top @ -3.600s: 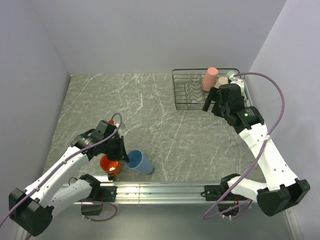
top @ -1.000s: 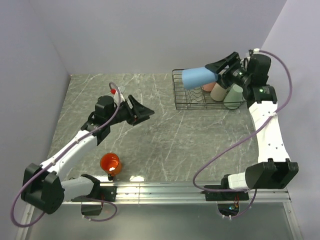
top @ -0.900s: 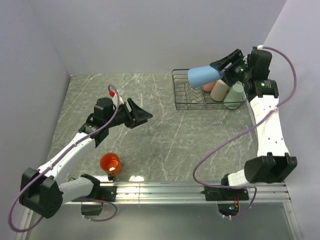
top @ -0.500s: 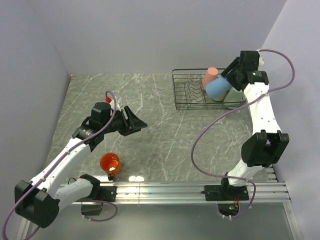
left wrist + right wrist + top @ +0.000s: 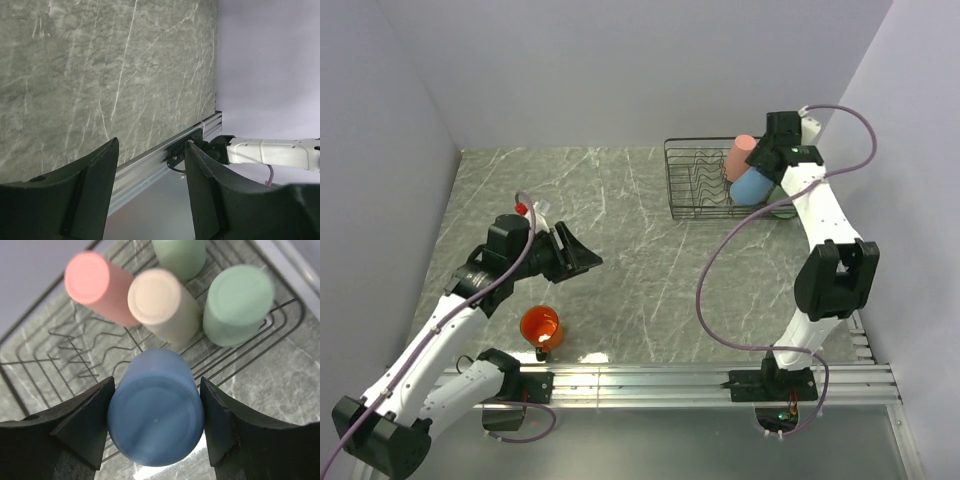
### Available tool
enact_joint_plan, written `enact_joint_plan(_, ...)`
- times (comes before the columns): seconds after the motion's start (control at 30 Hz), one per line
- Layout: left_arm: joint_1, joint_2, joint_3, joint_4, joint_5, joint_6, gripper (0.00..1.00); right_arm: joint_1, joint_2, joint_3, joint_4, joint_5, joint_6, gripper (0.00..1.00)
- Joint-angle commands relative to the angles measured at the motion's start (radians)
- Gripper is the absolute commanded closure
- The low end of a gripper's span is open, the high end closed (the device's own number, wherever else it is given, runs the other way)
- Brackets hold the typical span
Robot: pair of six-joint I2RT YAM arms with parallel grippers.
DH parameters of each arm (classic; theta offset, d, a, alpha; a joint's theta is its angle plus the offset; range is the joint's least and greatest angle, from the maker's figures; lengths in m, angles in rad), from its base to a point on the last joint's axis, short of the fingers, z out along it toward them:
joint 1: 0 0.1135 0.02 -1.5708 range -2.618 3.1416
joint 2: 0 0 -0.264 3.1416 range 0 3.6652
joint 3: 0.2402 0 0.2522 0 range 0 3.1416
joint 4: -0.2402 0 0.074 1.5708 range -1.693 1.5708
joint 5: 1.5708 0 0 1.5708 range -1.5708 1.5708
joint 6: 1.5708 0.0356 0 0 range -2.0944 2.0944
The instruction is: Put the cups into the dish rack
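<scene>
The right gripper (image 5: 157, 395) clamps the light blue cup (image 5: 152, 435), base up, by the dish rack's (image 5: 695, 185) near rim. The cup is close beside the beige cup (image 5: 160, 302), and the rack's wavy left half is bare. The left gripper (image 5: 151, 150) hangs open and empty over bare worktop (image 5: 640, 260). The orange mug (image 5: 540, 325) sits near the front edge.

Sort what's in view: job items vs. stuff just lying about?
Job:
rack
pink cup, beige cup, green cup, other green cup, all in the rack
blue cup, held in right tool
orange mug, on the table
left tool, open, holding nothing

Not job:
rail
purple cable
</scene>
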Motion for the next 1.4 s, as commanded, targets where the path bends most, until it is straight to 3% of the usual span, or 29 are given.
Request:
enact_joint_plan(0.0, -0.001, -0.049, 0.033, -0.067, -0.036, 0.008, 0.4, 0.024, 0.028, -0.028, 0.073, 0.083, -0.001, 1.0)
enact_joint_plan(0.3, 0.0, -0.17, 0.01, -0.19, -0.089, -0.012, 0.4, 0.082, 0.104, -0.042, 0.073, 0.216, 0.033, 1.0)
enact_joint_plan(0.57, 0.0, -0.221, -0.021, -0.206, -0.101, -0.03, 0.4, 0.092, 0.14, 0.021, -0.006, 0.319, 0.051, 1.0)
enact_joint_plan(1.0, -0.001, -0.195, -0.059, -0.131, -0.082, -0.048, 0.41, 0.044, -0.049, -0.044, 0.066, 0.276, -0.028, 1.0)
enact_joint_plan(1.37, -0.001, -0.181, -0.061, -0.114, -0.081, -0.064, 0.41, 0.035, -0.008, -0.108, 0.108, 0.23, -0.021, 1.0)
